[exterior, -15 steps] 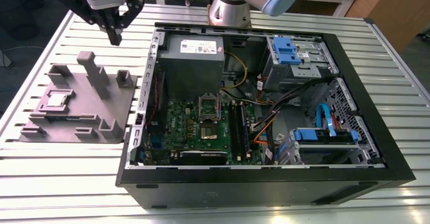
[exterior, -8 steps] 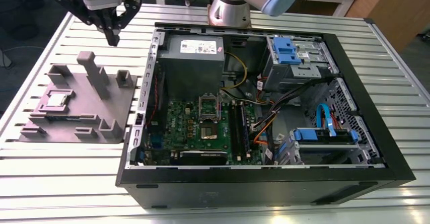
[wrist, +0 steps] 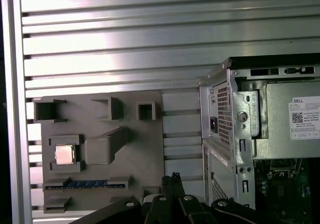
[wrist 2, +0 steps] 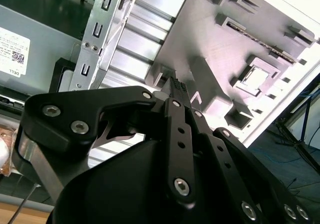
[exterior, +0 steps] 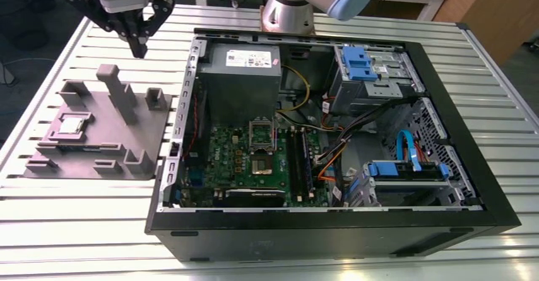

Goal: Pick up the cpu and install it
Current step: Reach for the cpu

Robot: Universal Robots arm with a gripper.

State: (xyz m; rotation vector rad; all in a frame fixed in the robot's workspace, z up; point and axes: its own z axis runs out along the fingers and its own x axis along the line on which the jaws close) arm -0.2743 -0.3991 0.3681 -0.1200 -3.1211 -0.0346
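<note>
In the exterior view, the cpu (exterior: 69, 125) lies flat with its metal top up, in a square recess at the 9 o'clock side of the grey holder block (exterior: 110, 142). It is square, so it shows no long axis, and its edges run parallel to the block's edges. Open bench (exterior: 84, 218) slats show at the block's 6 and 12 o'clock sides. The pincer (exterior: 139, 47) hangs at 1 o'clock from the cpu, well apart, fingers drawn together and holding nothing. The open computer case (exterior: 337, 230) stands just beside the block at 3 o'clock.

Seemingly metal table (exterior: 80, 227): holder block (exterior: 110, 136), case (exterior: 337, 227)
</note>
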